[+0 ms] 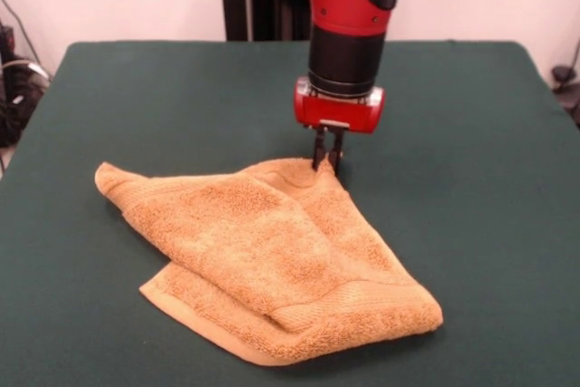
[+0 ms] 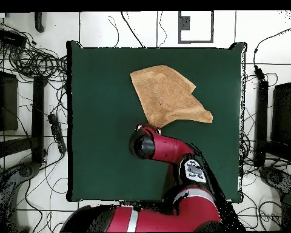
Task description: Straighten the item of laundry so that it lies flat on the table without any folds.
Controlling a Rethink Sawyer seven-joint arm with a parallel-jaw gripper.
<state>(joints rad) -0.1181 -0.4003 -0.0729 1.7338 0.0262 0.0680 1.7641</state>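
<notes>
One towel (image 1: pixel 272 260), doubled over on surface (image 1: pixel 471 151); hand (image 1: pixel 327 162) is pinching its far corner; unfolding pull likely needed next.

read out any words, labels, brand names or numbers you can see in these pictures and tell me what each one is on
None can be read.
Arm: a white patch with dark marks shows in the overhead view, too blurred to read.
Gripper: its red body shows no lettering in the front view.
Towel: no tag or print visible.
Table: plain green, no markings.
</notes>
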